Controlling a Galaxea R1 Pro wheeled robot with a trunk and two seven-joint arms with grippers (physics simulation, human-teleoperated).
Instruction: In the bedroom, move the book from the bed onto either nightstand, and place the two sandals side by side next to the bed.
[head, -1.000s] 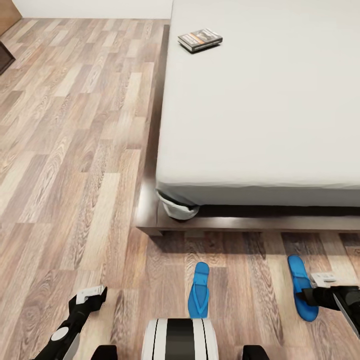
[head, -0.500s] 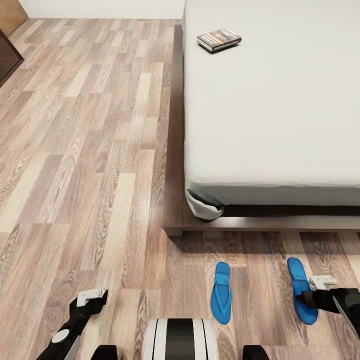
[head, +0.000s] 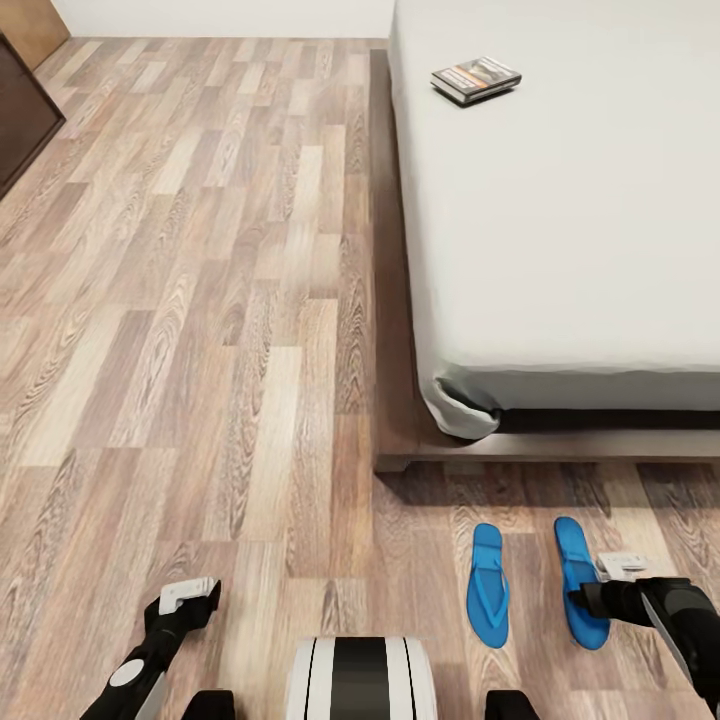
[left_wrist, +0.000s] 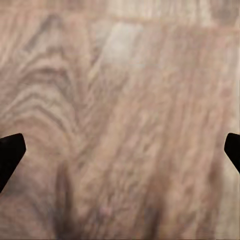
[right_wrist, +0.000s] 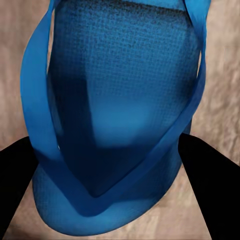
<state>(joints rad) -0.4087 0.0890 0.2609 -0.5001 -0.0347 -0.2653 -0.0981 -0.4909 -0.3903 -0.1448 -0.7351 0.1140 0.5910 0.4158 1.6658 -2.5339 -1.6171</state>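
- The right pincer (head: 590, 598) stays clamped on the right sandal (head: 579, 580), which has closed in beside the left sandal (head: 488, 583) below the bed (head: 560, 250): pairing nearly done.
- Left pincer (head: 185, 598) hangs open, empty.
- The book (head: 476, 79) waits far ahead on the mattress.

Floor (head: 200, 300) of matt grained wood planks; mattress (head: 580, 220) smooth, perhaps cloth; sandal (right_wrist: 120, 100) finely textured blue.

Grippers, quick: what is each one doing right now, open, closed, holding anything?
Left gripper: jaws open, nothing between them, above the bare wood floor.
Right gripper: jaws closed on the right-hand blue sandal.
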